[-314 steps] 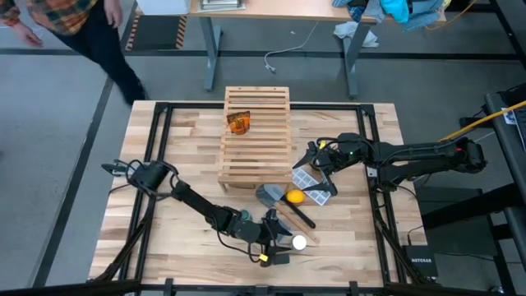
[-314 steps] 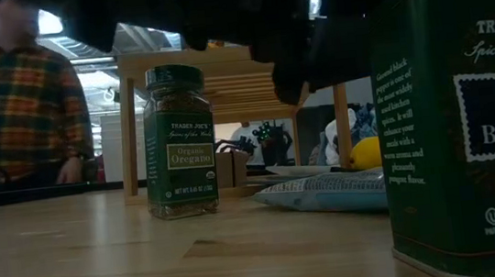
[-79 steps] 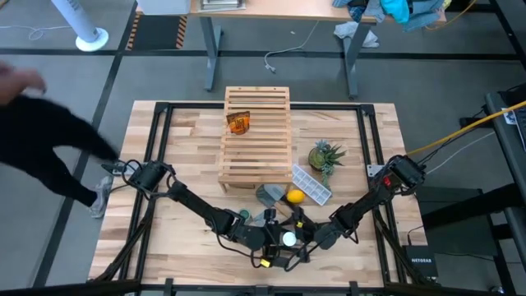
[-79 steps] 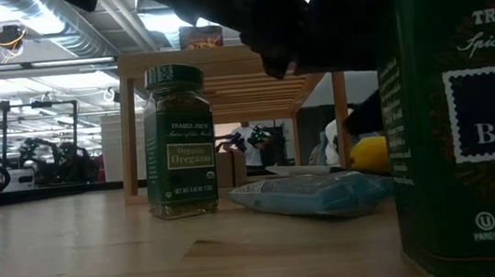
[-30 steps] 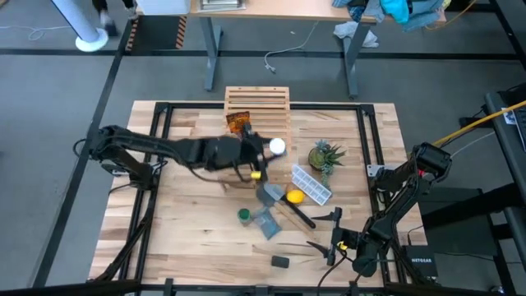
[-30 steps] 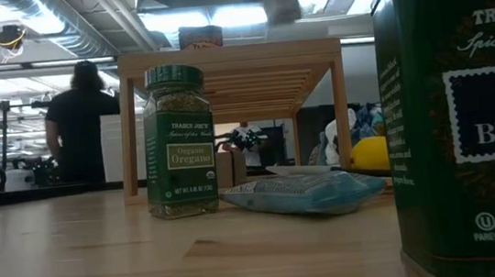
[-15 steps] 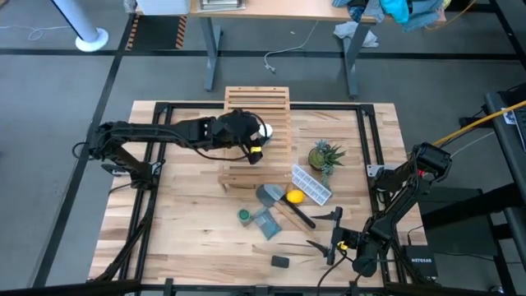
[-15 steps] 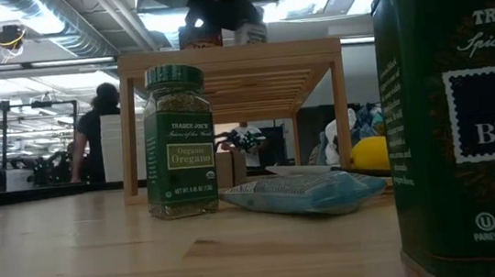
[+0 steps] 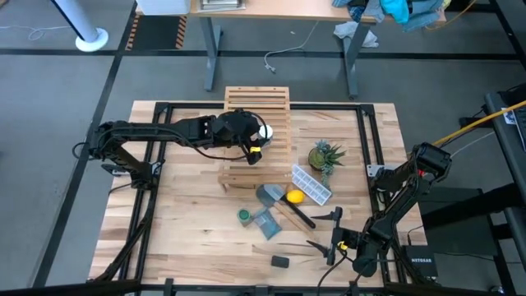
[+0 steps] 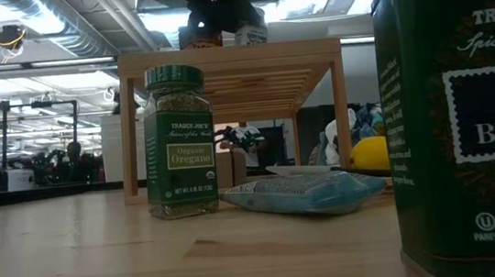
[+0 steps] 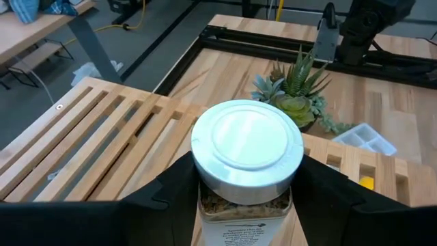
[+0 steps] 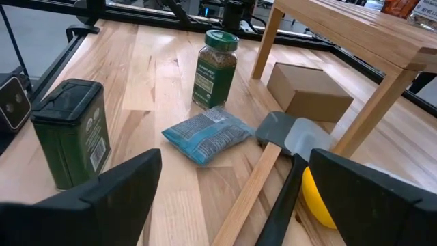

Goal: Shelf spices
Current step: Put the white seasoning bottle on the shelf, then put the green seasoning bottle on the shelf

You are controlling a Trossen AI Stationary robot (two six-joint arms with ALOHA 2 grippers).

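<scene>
The shelf (image 9: 256, 115), a light slatted rack, stands at the table's far middle. My left gripper (image 9: 260, 136) is over its top, shut on the white-capped bottle (image 11: 247, 147). Whether the bottle's base rests on the slats I cannot tell. An orange jar (image 10: 200, 38) stands on the shelf top beside it. The green-lidded jar (image 9: 244, 215) and the dark tin (image 9: 281, 261) stand upright on the tabletop at the near side. My right gripper (image 9: 322, 231) is open near the near right edge, holding nothing. My left gripper pinches the bottle's glass body just under the white cap (image 11: 208, 199) between its two fingers (image 11: 171, 195), one on each side. The fingers come from the table's left, slanting down. The bottle stays upright, cap up, over the shelf's slats.
A blue packet (image 9: 265, 224), a grey spatula (image 9: 275, 199), a yellow round object (image 9: 293, 196) and a white tray (image 9: 311, 185) lie in front of the shelf. A small plant (image 9: 326, 154) stands to its right. A cardboard box (image 12: 308, 92) sits under the shelf.
My left gripper has carried the bottle from in front of the shelf toward the far side, over the slats, then held still. The bottle has stayed upright in the hold.
</scene>
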